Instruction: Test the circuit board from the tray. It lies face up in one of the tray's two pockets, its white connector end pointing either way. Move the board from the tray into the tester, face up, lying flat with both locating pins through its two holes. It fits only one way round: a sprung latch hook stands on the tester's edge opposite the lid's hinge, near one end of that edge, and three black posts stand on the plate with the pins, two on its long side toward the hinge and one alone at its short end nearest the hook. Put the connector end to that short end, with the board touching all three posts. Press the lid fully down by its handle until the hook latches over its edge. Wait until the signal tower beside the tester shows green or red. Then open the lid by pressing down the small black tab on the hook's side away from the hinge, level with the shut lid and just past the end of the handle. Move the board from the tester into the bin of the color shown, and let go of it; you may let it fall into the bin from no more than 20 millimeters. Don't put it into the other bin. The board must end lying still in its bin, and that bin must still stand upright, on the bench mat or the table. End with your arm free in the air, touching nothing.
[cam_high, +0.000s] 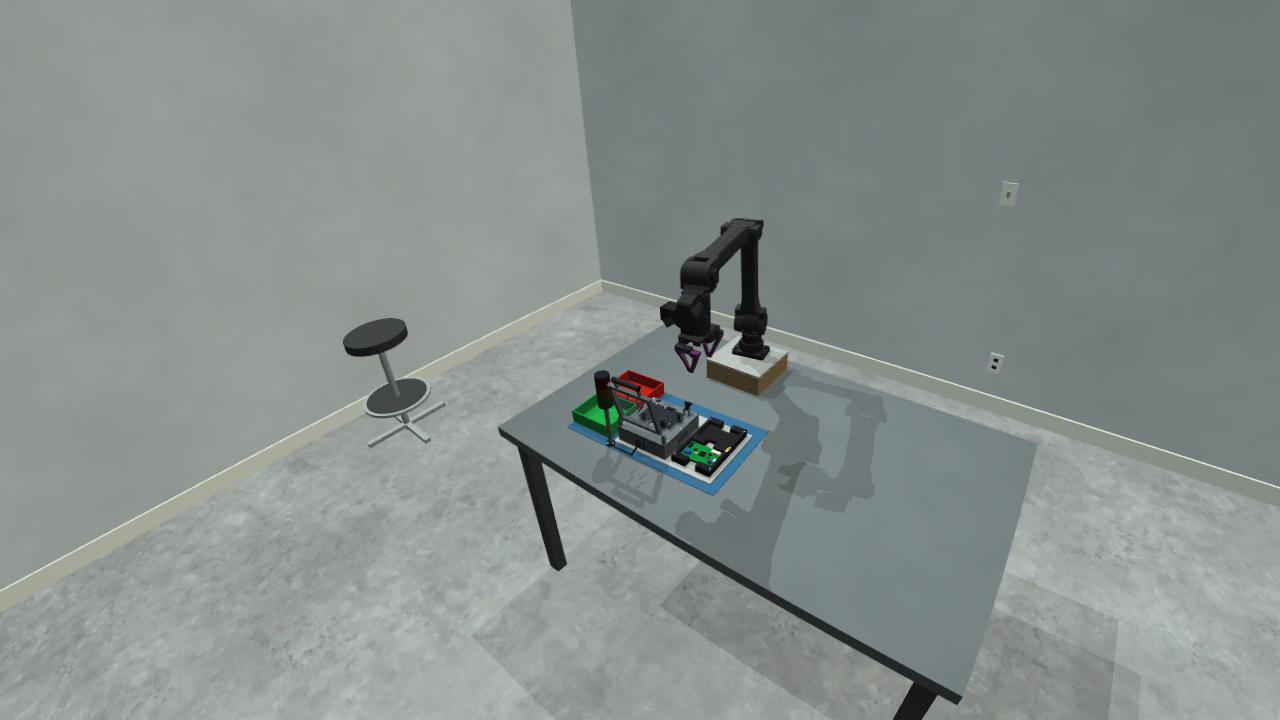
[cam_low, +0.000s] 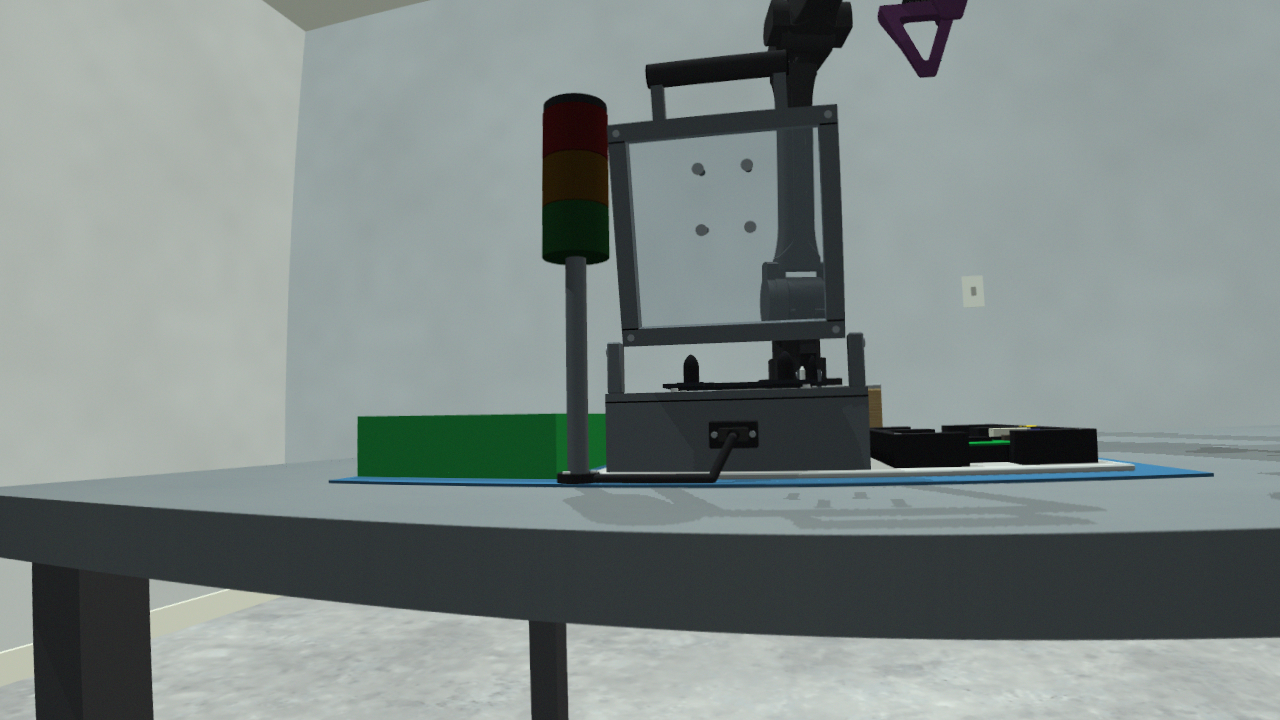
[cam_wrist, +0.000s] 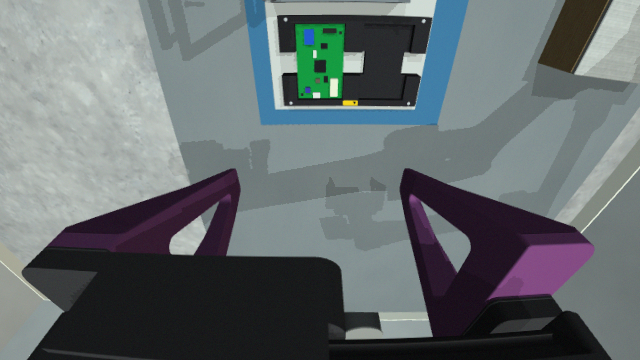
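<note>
Two purple fingers are filling the bottom of my wrist view, and the gripper (cam_wrist: 320, 200) is hanging wide apart with nothing in it, up in the air above the grey worktop (cam_wrist: 310, 150). Past that, the circuit board (cam_wrist: 320, 61) is lying face up in the left-hand pocket of the black tray (cam_wrist: 385, 60) as I'm seeing it, white connector end pointing toward me.

What's worrying me: I'm coming in from high and off to the side, so a sloppy descent could clip a tray wall or pinch the board crooked. The tester lid (cam_low: 729, 223) is standing up open, so swinging across could knock it too.

Everything's sitting on a blue mat (cam_high: 751, 438), the signal tower (cam_low: 575, 179) is looking unlit. Further back I'm seeing a stool (cam_high: 384, 367) and plain grey walls.
</note>
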